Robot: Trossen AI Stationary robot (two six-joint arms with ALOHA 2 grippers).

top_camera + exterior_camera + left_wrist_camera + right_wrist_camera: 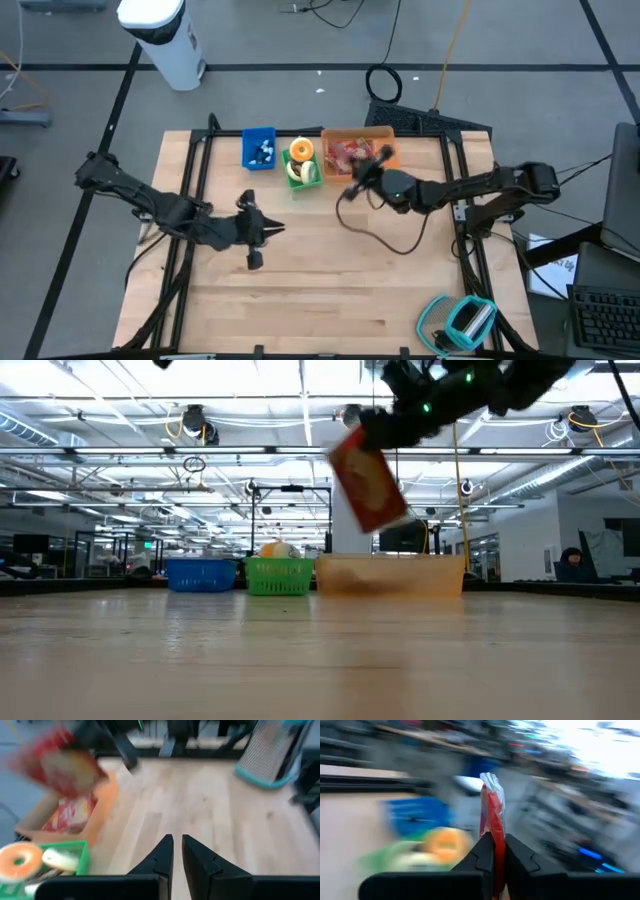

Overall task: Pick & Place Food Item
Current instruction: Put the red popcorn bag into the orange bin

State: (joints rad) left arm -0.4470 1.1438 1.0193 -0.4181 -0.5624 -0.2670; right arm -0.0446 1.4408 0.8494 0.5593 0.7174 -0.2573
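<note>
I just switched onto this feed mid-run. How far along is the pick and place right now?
Done: the orange bin already holds red packets, the green basket holds food items. In hand: the right gripper is shut on a red snack bag, held in the air over the orange bin. Left: releasing that bag into a bin. The left gripper, nearly closed and empty, hovers above the bare table.

The room is bright. Long ceiling lights (300, 385) shine white in the low view and glare a little. The table (330, 290) is evenly lit, with only soft shadows under the arms. The right wrist view's background is smeared by blur. In the left wrist view the red bag (60, 765) is blurry too.
</note>
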